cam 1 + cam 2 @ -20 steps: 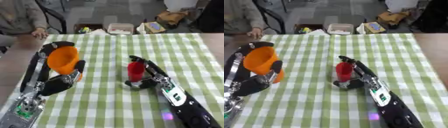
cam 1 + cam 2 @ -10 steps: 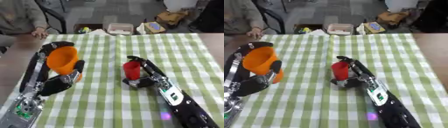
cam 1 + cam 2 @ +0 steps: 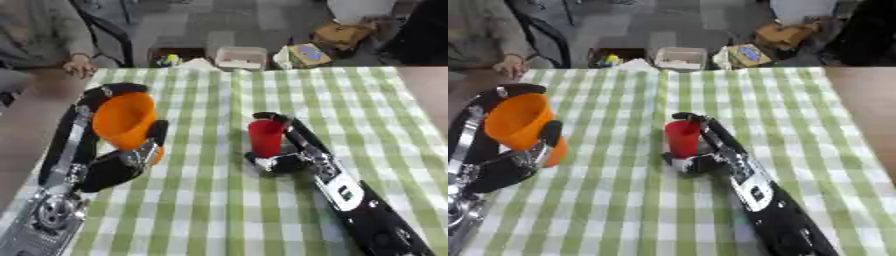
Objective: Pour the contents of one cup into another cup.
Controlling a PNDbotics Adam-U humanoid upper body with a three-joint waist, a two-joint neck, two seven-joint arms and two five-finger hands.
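Over checked cloth (image 3: 201,200): right hand (image 3: 293,155) clamped around red cup (image 3: 265,138) for lifting; left hand (image 3: 122,162) wrapped round orange cup (image 3: 122,120), tilted to receive.

Wide cup (image 3: 125,120) left of narrow cup (image 3: 265,138), held above table (image 3: 385,120).

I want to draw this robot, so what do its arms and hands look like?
The right arm is mostly black, the left forearm silver-grey. The left arm has long silver metal parts and a round silver joint near the bottom. The right arm is chunky and black with small white markings on top. The left hand and right hand have black fingers with silvery bits.
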